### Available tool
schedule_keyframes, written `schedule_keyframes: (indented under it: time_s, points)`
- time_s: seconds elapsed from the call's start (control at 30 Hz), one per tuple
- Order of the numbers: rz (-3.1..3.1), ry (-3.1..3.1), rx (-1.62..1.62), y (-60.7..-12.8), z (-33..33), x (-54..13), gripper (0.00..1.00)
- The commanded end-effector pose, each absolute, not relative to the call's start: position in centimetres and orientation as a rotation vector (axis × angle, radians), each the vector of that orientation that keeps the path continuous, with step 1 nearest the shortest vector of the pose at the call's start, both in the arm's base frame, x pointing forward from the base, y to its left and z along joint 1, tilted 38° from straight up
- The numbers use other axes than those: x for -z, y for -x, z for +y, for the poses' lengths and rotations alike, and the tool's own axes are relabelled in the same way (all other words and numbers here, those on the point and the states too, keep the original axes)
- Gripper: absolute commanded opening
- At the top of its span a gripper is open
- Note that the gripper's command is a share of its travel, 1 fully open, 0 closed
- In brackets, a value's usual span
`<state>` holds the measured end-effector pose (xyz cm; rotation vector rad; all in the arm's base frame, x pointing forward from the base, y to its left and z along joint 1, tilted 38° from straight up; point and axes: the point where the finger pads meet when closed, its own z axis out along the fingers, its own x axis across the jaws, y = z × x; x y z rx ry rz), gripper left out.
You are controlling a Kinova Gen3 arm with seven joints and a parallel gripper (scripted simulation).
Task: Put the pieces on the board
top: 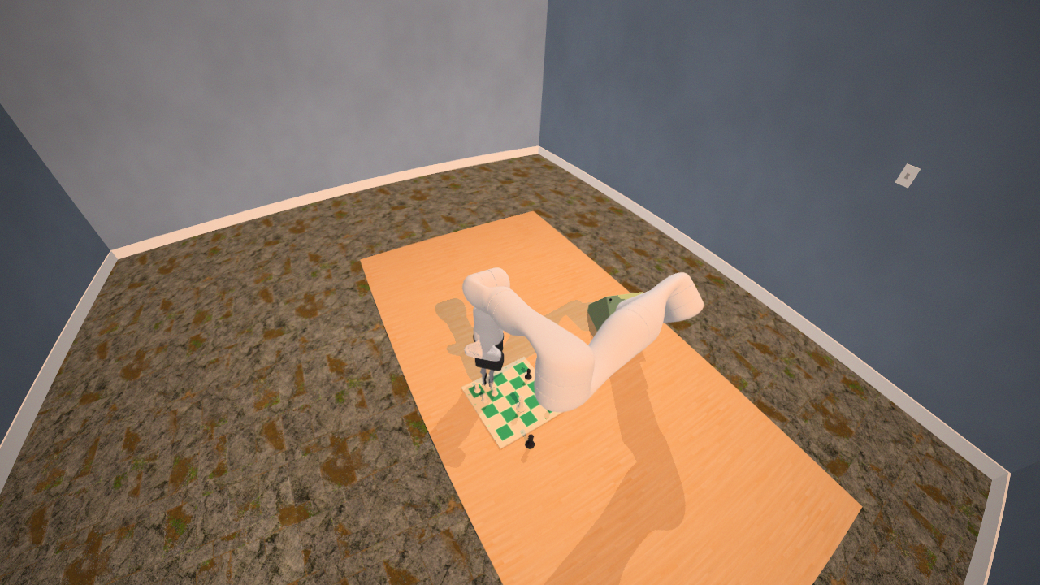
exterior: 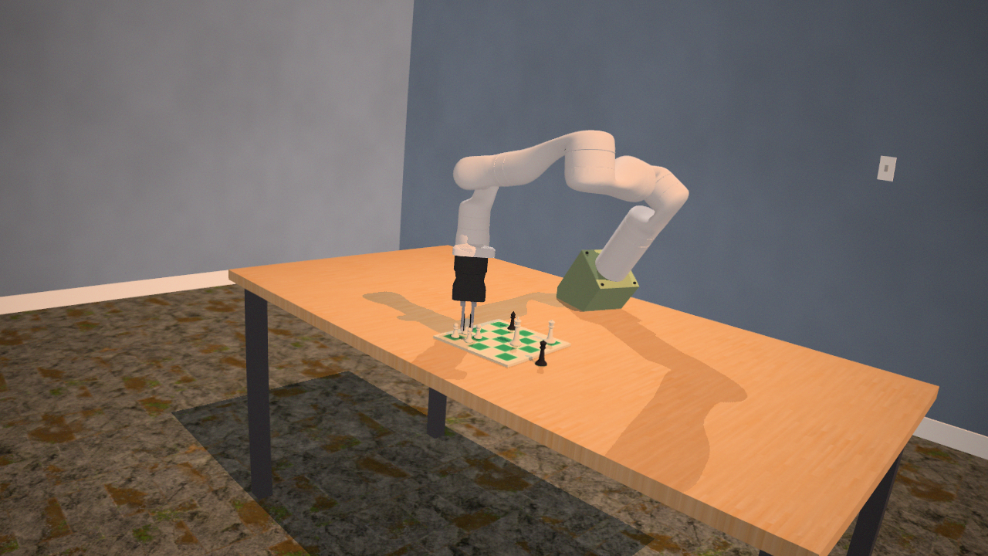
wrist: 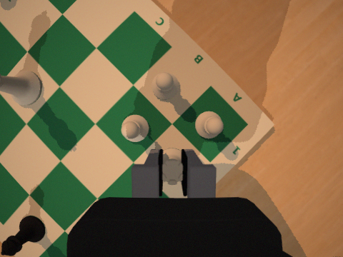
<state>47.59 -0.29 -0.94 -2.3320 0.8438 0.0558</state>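
Observation:
My gripper (wrist: 171,165) is shut on a white piece, the white rook (wrist: 171,170), over the light square A2 at the board's left corner. I cannot tell whether its base touches the green and cream board (wrist: 110,96). The gripper also shows in the top view (top: 487,379) and the exterior view (exterior: 467,323). The tall white king (wrist: 24,88) stands on D3. A black piece, the bishop (wrist: 26,233), stands on B5. The black queen (top: 530,440) stands on the table beside the board, also seen in the exterior view (exterior: 540,353).
White pawns stand close to the fingers on A1 (wrist: 209,125), B1 (wrist: 165,85) and B2 (wrist: 134,128). Another tall white piece (exterior: 550,330) stands at the board's far right corner. The arm's green base (exterior: 597,280) sits behind the board.

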Motion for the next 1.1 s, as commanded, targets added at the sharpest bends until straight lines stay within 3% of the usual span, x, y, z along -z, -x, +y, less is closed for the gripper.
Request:
schedule_keyframes:
  time_s: [0.0,0.47,0.5,0.57,0.6,0.67,0.7,0.77,0.8,0.87,0.9,1.07]
  points:
    - [0.845,2.332,-0.053,-47.63,-0.37,0.87,0.0]
    - [0.845,2.332,-0.053,-47.63,-0.37,0.87,0.0]
    - [0.845,2.332,-0.053,-47.63,-0.37,0.87,0.15]
    - [0.845,2.332,-0.053,-47.63,-0.37,0.87,0.15]
    - [0.845,2.332,-0.053,-47.63,-0.37,0.87,0.29]
    - [0.845,2.332,-0.053,-47.63,-0.37,0.87,0.29]
    - [0.845,2.332,-0.053,-47.63,-0.37,0.87,0.44]
    - [0.845,2.332,-0.053,-47.63,-0.37,0.87,0.44]
    - [0.845,2.332,-0.053,-47.63,-0.37,0.87,0.58]
    - [0.845,2.332,-0.053,-47.63,-0.37,0.87,0.58]
    - [0.845,2.332,-0.053,-47.63,-0.37,0.87,0.73]
    - [0.845,2.332,-0.053,-47.63,-0.37,0.87,0.73]
